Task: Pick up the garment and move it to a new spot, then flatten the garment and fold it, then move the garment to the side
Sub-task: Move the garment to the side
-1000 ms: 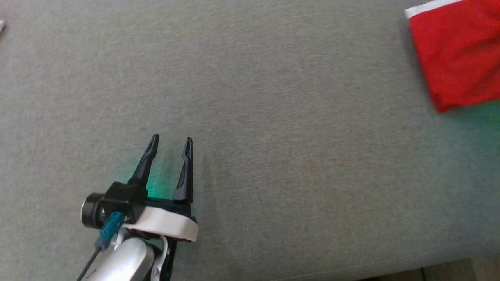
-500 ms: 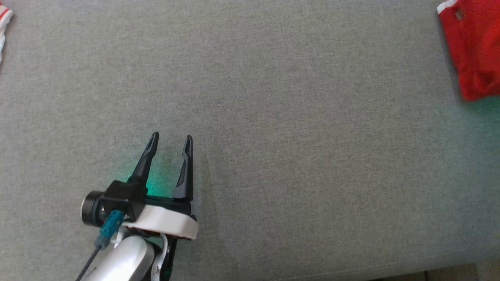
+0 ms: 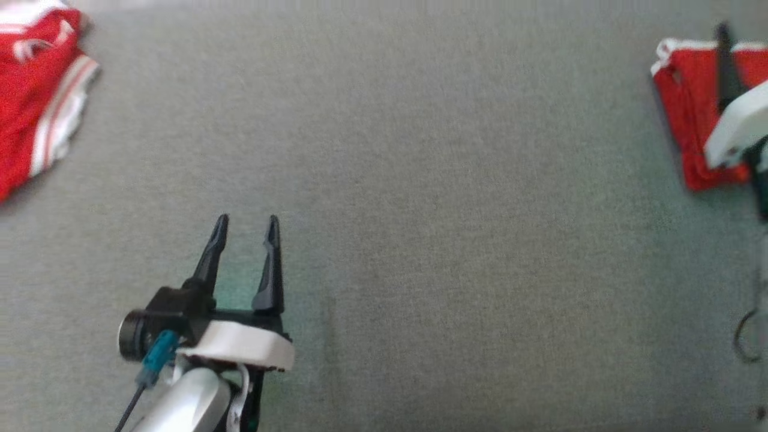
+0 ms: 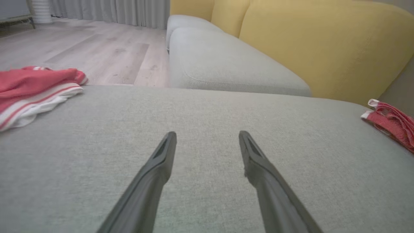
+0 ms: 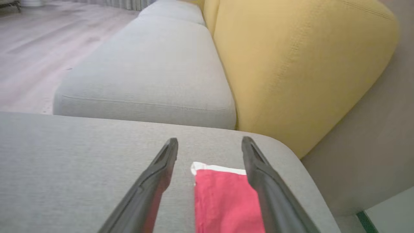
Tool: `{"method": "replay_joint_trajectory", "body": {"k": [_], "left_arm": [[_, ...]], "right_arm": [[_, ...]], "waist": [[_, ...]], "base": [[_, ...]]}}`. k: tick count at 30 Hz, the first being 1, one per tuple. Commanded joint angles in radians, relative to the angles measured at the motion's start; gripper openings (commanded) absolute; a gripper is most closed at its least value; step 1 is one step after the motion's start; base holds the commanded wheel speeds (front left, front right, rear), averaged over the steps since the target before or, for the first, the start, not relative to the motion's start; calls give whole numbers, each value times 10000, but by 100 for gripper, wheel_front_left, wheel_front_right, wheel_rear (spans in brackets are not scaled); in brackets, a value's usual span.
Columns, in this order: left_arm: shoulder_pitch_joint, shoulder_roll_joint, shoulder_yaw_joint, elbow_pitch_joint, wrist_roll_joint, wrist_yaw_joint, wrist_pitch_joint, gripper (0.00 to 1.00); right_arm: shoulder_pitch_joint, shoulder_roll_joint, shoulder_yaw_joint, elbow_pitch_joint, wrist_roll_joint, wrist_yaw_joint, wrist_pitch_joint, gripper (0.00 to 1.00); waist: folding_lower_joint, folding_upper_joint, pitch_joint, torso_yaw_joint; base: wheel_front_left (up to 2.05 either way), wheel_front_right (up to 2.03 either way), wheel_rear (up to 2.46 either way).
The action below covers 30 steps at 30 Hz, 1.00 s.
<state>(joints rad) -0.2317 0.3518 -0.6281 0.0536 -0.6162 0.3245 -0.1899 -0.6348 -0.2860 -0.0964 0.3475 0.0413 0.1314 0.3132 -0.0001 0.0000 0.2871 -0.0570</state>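
While the left tool hovers low over the middle of the wide grey woven-fabric seat, its two long, dark, tapered fingers stand wide apart and hold nothing. The right tool is spread just as wide and is also empty. Its fingers straddle from above the folded red knit garment with a white hem, which lies flat near the seat's rounded right corner. Whether the fingertips touch the cloth I cannot tell. In the head view that garment sits at the far right edge, partly covered by the right tool's white housing and one dark finger.

Well apart from it, at the seat's far left, lies a crumpled red garment with white stripes, loose and bunched, with its striped edge toward the seat's middle. The seat's cover is a fine, matte weave.

Beyond the seat stands a second grey seat cushion with a stitched seam along its front edge. Beside that cushion are plump mustard-yellow back cushions with a pebbled surface. Farther off are a pale wood-plank floor and grey pleated curtains.
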Motion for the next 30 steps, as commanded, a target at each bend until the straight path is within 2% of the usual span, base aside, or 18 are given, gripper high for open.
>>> {"method": "replay_joint_trajectory", "body": {"k": [1,6,9,13,18,23,30], "left_arm": [[98,104,469,-164,-79,-23,-160,100],[671,78,765,319,-422,23,-362,100],[1090,78,847,660,-590,7,-435,100],[1628,31,913,959,-773,-72,-527,100],[2050,45,1006,1049,-844,-109,-598,100],[2304,54,1029,1054,-867,-122,-628,100],[2456,71,916,995,-876,-125,-598,100]], "right_arm": [[237,90,265,-445,-43,-7,-191,100],[1688,962,725,-805,293,-7,-822,100],[2729,1601,726,-1008,495,-7,-1138,100],[4055,2119,665,-1300,549,-7,-1551,100],[5275,2335,722,-1925,181,-7,-2041,100],[6377,2353,1090,-2414,989,-7,-2401,100],[7292,2356,1472,-2721,1353,-7,-2562,100]], "waist": [[1,0,-728,320],[1,0,-1836,603],[1,0,-2404,779],[1,0,-2946,1029],[1,0,-3196,1145],[1,0,-3399,1208],[1,0,-3540,1295]], "base": [[0,0,0],[0,0,0],[0,0,0],[0,0,0],[0,0,0],[0,0,0],[0,0,0]]}}
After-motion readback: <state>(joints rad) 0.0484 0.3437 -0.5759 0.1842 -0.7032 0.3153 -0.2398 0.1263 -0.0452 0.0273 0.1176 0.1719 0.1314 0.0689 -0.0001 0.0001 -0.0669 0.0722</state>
